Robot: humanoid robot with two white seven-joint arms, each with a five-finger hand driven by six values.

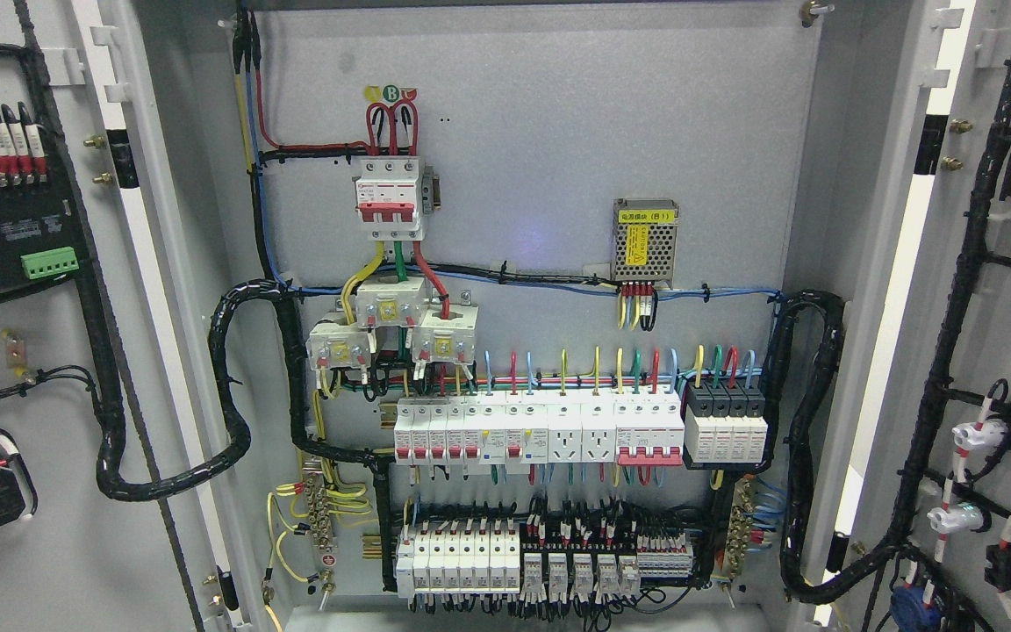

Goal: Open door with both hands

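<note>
Doors (49, 351) hung swung wide either side of the breaker row (541, 430); we saw neither hand, so their grip and bearing stayed unknowable.

An industrial electrical site: open cabinet (808, 290) packed with breakers (541, 430) and wiring (233, 412).

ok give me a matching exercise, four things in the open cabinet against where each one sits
Things:
1. main breaker
2. power supply
3. green terminal block
4. white sockets

Places:
A. on the left door
B. upper right of the back panel
C. middle rail, centre
D. upper left of the back panel, under the red looped wires

Pairs: 1-D, 2-B, 3-A, 4-C

No robot hand is in view.
</note>
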